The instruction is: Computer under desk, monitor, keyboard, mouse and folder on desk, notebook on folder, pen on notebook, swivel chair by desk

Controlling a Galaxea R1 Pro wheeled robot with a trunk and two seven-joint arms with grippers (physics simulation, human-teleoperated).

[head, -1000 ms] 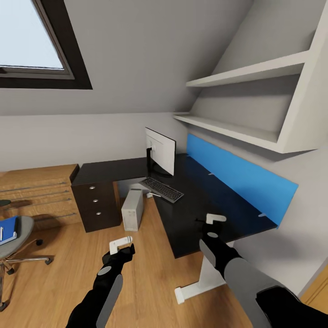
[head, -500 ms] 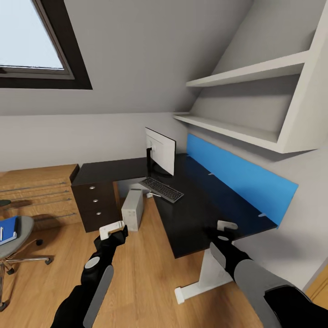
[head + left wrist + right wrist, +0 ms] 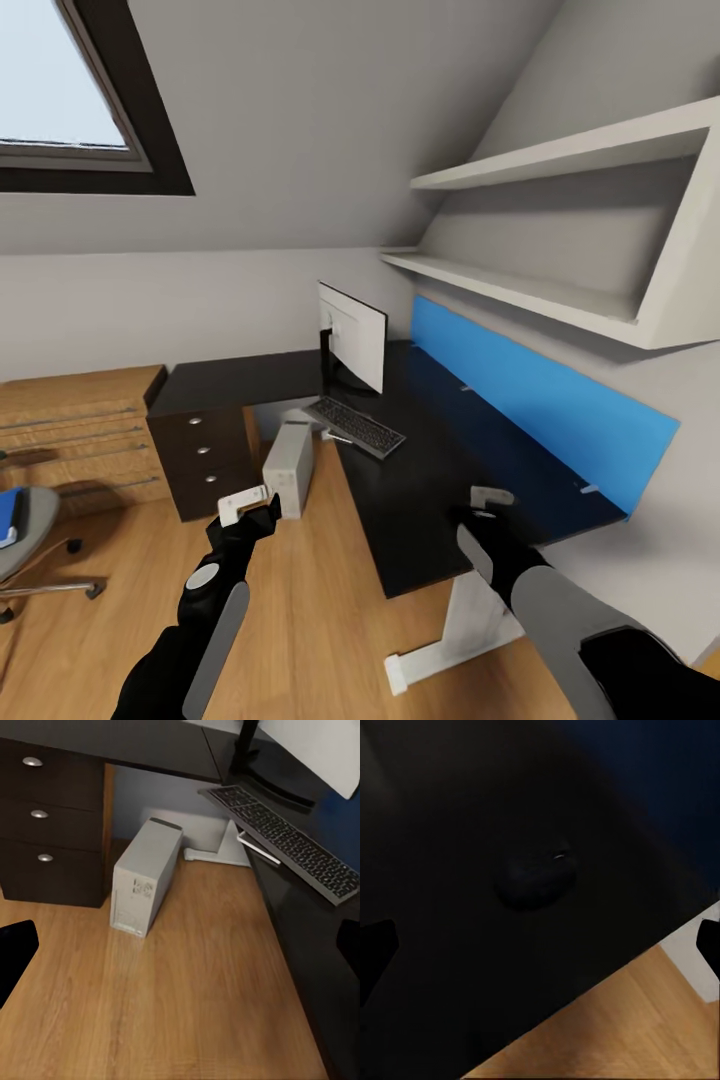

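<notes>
Head view: the large L-shaped glossy black surface point(image 3: 430, 470) is seen carrying the wide white-backed monitor point(image 3: 352, 335) with the slim black keyboard point(image 3: 356, 427) just before it. The light grey tower computer point(image 3: 288, 468) stands on the wood floor beneath. The small black oval mouse point(image 3: 536, 877) lies under the right gripper point(image 3: 491, 496), jaws parted, nothing held. The left gripper point(image 3: 244, 503) hovers near the computer; its jaws are open.

Monitor point(image 3: 352, 337) standing upright on black L-shaped worktop point(image 3: 420, 470), keyboard point(image 3: 356, 427) lying just in front. Mouse point(image 3: 536, 877) sitting near worktop's edge. Grey-white computer point(image 3: 287, 468) standing on floor under it. Folder point(image 3: 9, 514) lying on swivel chair point(image 3: 25, 540), far left.
</notes>
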